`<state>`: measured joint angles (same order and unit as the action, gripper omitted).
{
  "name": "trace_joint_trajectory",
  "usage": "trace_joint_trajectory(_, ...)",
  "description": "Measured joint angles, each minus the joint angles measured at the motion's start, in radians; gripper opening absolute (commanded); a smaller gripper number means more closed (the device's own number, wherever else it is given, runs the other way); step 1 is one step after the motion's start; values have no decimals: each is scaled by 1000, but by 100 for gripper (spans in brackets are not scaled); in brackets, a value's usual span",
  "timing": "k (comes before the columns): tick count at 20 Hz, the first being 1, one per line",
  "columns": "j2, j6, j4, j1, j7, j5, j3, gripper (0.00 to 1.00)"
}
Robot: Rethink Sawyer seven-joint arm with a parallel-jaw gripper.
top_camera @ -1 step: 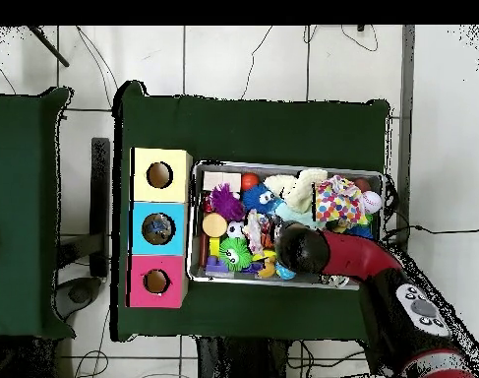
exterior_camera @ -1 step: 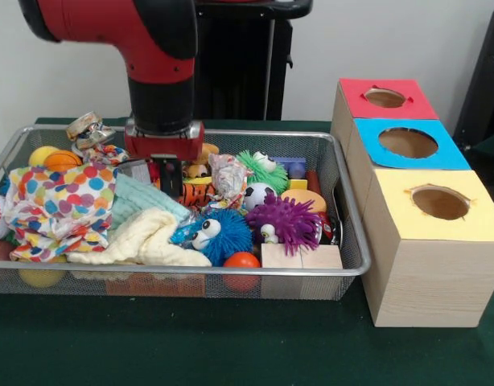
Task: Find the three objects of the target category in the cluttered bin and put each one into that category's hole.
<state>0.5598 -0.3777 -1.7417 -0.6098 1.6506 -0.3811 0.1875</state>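
My pincer (exterior_camera @ -1 step: 168, 178) sits low in the crowded bin (exterior_camera @ -1 step: 353, 249), its grip state hidden from me, so neighbouring toys and cloth (exterior_camera @ -1 step: 146, 237) may snag

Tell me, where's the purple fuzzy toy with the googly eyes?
In the front view, the purple fuzzy toy sits at the bin's near right, between the blue fuzzy toy and the wire wall.
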Motion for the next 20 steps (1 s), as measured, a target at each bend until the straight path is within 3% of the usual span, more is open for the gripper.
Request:
trace_joint_trajectory(5,95,-51,-30,0,0,35,0,0)
trace_joint_trajectory(14,138,-53,-31,0,0,52,0,0)
trace_joint_trajectory(15,137,-53,-31,-1,0,53,0,100)
trace_joint_trajectory(20,136,-53,-31,-1,0,53,0,100)
